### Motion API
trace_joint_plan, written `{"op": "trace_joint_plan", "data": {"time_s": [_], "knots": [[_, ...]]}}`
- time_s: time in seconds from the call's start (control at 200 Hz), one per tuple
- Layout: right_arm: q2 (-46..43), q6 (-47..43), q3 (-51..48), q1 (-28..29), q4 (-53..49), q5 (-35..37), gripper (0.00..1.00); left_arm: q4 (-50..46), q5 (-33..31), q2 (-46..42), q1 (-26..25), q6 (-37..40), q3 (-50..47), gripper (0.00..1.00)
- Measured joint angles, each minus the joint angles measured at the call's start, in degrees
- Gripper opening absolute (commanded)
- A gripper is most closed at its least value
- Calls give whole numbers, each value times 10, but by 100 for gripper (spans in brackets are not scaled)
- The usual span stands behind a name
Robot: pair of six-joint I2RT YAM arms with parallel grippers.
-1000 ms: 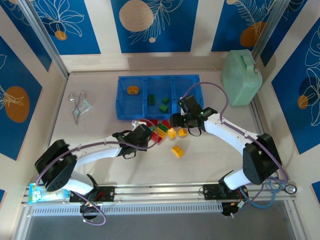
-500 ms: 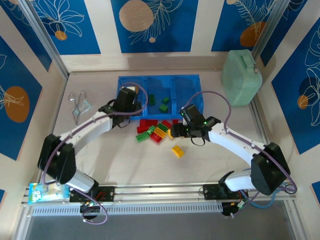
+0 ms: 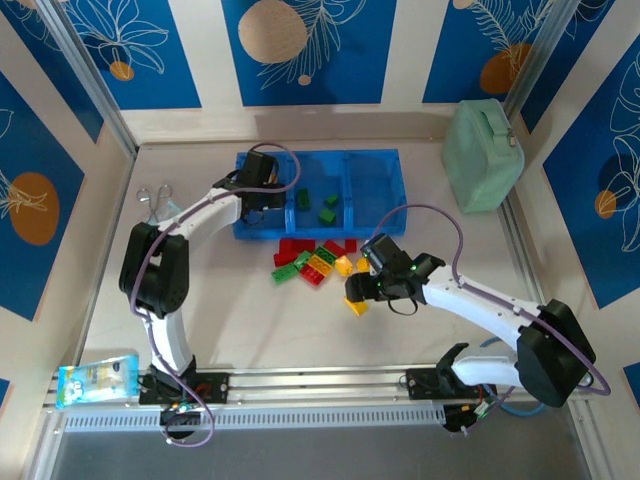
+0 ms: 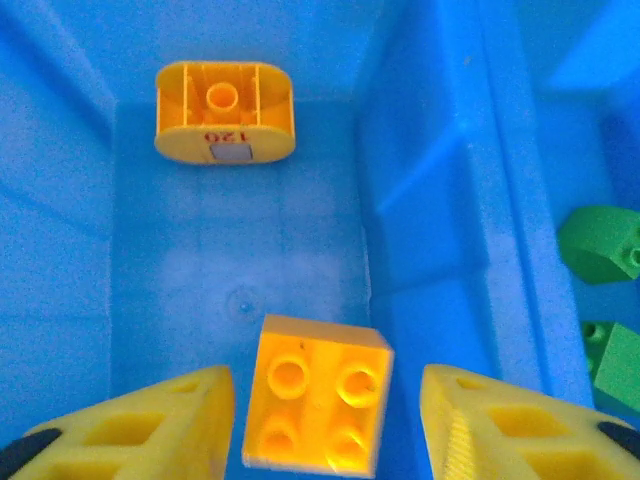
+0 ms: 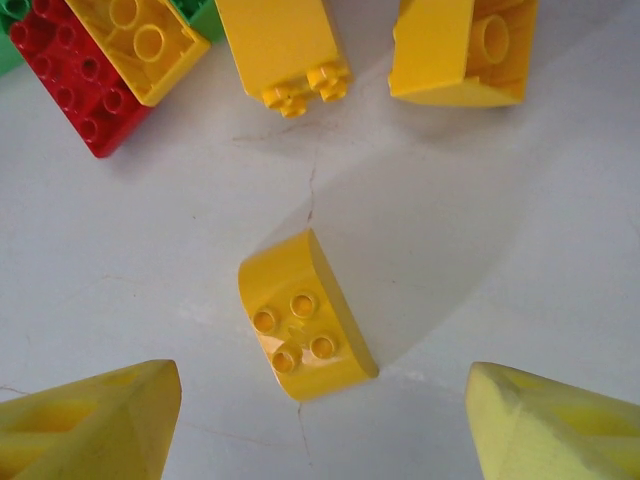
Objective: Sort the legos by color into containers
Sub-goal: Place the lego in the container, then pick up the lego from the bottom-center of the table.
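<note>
Left jaws parted flanking square yellow brick, right jaws spread flanking curved yellow brick

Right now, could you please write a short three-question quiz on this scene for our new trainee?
1. True or false: the left claw is shut.
2. Which colour of bricks lies in the middle compartment of the blue tray? A red, B green, C yellow.
3. What lies on the table beneath the open right claw?
Key: 1 False: it is opening around a square yellow brick above the left compartment's floor. 2 B: the green bricks. 3 A curved yellow brick, studs showing.
</note>
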Motion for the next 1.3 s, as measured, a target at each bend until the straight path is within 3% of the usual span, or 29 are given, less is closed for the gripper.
{"op": "trace_joint_plan", "data": {"time_s": [0.205, 0.53, 0.815, 1.091, 1.301], "knots": [[2, -3, 0, 2, -4, 0, 80, -9, 0, -29, -2, 12, -2, 68], [62, -25, 3, 30, -12, -4, 75, 20, 0, -267, -34, 21, -104, 68], [116, -33, 24, 49, -22, 0, 72, 30, -7, -378, -45, 12, -248, 67], [186, -51, 72, 60, -28, 23, 60, 19, -9, -446, -48, -13, -333, 66], [242, -66, 114, 87, -52, 49, 31, 3, -14, -528, -53, -30, -390, 67]]}}
